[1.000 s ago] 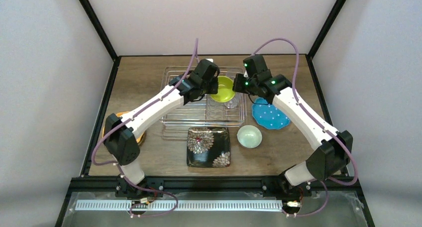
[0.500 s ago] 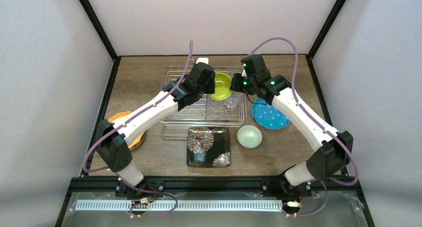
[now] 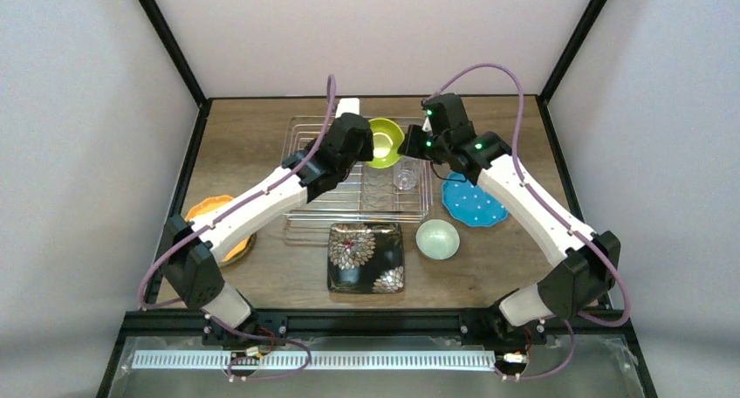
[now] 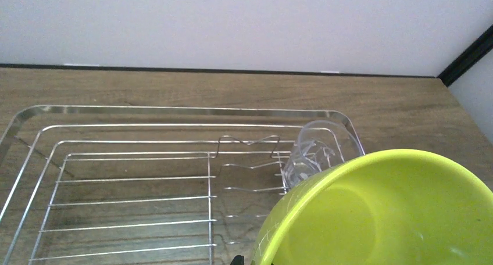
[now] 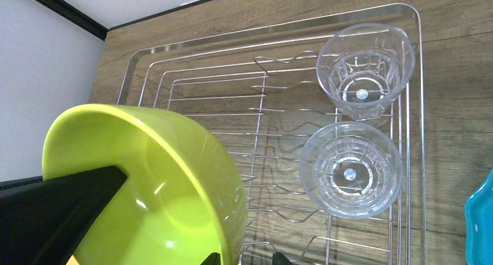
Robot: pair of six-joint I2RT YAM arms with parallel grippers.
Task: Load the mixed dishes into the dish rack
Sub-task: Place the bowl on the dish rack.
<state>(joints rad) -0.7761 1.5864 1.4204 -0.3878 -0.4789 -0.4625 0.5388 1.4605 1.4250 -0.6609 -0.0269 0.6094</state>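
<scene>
A small yellow-green bowl (image 3: 384, 142) hangs tilted over the back right of the dish rack (image 3: 301, 208), with my left gripper (image 3: 365, 141) shut on its rim. The left wrist view shows the bowl (image 4: 378, 212) filling the lower right, and only one dark fingertip (image 4: 235, 259) shows. My right gripper (image 3: 412, 145) is at the bowl's other side. Its jaws stand apart at the bowl's (image 5: 157, 189) edge, and its fingertips (image 5: 279, 257) are not pressing on it. Two clear glass cups (image 5: 365, 67) (image 5: 350, 169) stand upright in the rack's right end.
A black square floral plate (image 3: 366, 257) and a mint bowl (image 3: 437, 238) lie in front of the rack. To the rack's right is a blue dotted plate (image 3: 472, 199). An orange plate (image 3: 214, 228) sits at the left, partly under my left arm.
The right jaws have opened off the bowl. My left arm has carried the bowl toward the back of the rack and tipped it more on edge.
</scene>
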